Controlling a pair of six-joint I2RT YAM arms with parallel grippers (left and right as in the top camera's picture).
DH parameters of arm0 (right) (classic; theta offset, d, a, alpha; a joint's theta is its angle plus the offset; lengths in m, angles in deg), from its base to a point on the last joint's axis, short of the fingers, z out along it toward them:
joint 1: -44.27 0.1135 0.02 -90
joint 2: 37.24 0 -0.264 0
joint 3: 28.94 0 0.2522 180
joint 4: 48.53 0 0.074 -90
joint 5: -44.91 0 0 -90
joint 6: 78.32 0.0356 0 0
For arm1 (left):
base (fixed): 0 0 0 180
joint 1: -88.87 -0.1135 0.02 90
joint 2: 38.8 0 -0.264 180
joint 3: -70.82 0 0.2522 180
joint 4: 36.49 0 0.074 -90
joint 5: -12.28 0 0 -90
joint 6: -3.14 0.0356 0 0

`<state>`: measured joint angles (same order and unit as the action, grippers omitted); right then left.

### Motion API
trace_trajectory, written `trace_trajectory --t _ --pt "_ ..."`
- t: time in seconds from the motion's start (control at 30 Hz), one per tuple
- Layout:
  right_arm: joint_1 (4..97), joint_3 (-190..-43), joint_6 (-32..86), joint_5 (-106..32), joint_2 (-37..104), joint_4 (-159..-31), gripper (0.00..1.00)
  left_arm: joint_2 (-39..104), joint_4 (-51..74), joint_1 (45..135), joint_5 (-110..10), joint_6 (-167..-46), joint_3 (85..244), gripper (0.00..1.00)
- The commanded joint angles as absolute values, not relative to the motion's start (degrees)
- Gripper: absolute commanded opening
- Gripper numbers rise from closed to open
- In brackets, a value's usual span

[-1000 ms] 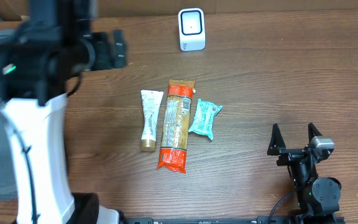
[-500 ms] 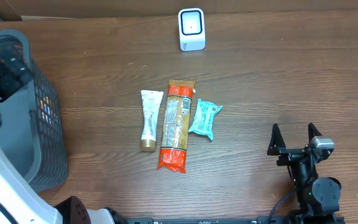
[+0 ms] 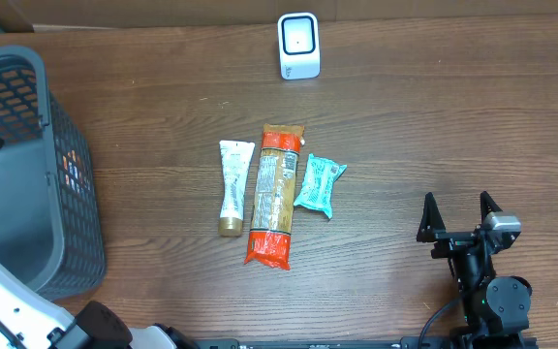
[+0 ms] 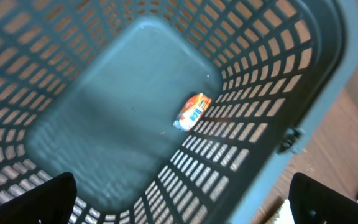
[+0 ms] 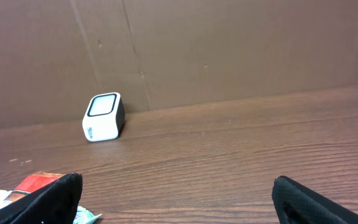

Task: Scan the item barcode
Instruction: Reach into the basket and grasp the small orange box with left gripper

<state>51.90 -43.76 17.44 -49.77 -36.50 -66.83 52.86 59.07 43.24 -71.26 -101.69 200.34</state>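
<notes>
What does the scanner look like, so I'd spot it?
In the overhead view, go to the top edge of the table. The scanner stands there alone, beyond the three packets in the middle. It is the only white box, with a dark-rimmed window.

a dark brown wood-grain table (image 3: 434, 107) spreads under and ahead of the right tool (image 3: 456, 202). far ahead of it a creased brown cardboard wall (image 5: 229, 50) rises at the table's far edge, evenly lit.
</notes>
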Motion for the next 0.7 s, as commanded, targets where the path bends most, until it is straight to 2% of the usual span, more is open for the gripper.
trace_trajectory --t 0.0,0.23,0.67 --pt "52.0 -43.1 17.2 -50.0 -37.1 -66.5 1.0 55.3 56.6 43.1 -70.1 -97.9 196.4 1.0" --pt "52.0 -43.1 17.2 -50.0 -37.1 -66.5 1.0 61.3 52.3 43.1 -70.1 -91.4 193.5 1.0" --pt "52.0 -43.1 17.2 -50.0 -37.1 -66.5 1.0 74.7 47.8 43.1 -54.9 -73.2 192.7 0.91"
